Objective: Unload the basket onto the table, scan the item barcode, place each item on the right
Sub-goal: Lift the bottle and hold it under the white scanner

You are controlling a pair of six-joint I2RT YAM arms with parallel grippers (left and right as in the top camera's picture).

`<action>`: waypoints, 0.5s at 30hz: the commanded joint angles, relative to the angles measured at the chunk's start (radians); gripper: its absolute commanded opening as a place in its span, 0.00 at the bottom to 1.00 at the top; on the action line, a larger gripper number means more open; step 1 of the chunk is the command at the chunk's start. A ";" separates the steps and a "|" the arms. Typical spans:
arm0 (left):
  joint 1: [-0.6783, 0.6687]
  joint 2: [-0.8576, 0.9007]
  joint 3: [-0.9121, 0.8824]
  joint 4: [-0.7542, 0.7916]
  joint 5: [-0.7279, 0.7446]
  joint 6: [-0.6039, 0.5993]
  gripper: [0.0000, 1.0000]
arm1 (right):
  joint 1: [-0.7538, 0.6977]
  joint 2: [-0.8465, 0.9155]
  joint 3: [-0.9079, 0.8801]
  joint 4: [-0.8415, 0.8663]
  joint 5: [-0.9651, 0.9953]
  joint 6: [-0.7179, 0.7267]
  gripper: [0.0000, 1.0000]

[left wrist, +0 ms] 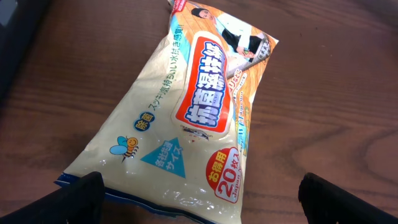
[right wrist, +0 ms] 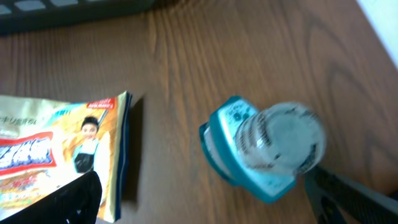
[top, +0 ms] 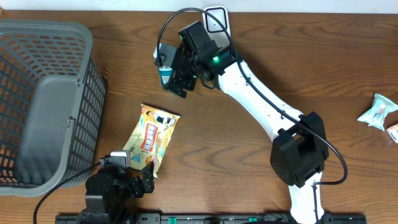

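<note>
A yellow wet-wipes pack (top: 152,135) with red lettering lies flat on the wooden table, mid-left. My left gripper (top: 142,178) is open at the pack's near end. In the left wrist view the pack (left wrist: 199,106) fills the picture, and its lower edge reaches in between the wide-apart fingers of that gripper (left wrist: 214,202). My right gripper (top: 180,79) is open over a teal-and-white object (top: 165,70) at the back centre. In the right wrist view this object (right wrist: 264,152) is blurred and sits just inside the right finger of that gripper (right wrist: 211,199), with the pack's end (right wrist: 56,149) at the left.
A grey mesh basket (top: 43,99) fills the left side of the table. A white flat object (top: 217,18) lies at the back edge behind the right arm. White-and-teal packets (top: 379,112) lie at the far right edge.
</note>
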State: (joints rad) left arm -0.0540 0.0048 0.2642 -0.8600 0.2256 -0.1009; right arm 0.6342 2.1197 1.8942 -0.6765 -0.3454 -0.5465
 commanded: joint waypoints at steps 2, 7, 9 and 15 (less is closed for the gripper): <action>0.000 -0.001 -0.003 -0.029 -0.010 0.002 0.99 | -0.011 -0.005 0.004 0.036 -0.011 -0.024 0.99; 0.000 -0.001 -0.003 -0.029 -0.010 0.002 0.99 | -0.023 -0.005 0.004 0.041 -0.011 -0.019 0.99; 0.000 -0.001 -0.003 -0.029 -0.010 0.002 0.99 | -0.028 -0.005 0.004 0.059 -0.011 -0.019 0.99; 0.000 -0.001 -0.003 -0.029 -0.010 0.002 1.00 | -0.043 0.002 0.004 0.093 -0.031 -0.020 0.99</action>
State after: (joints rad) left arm -0.0540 0.0048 0.2642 -0.8600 0.2256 -0.1009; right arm 0.6056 2.1201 1.8942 -0.5953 -0.3481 -0.5556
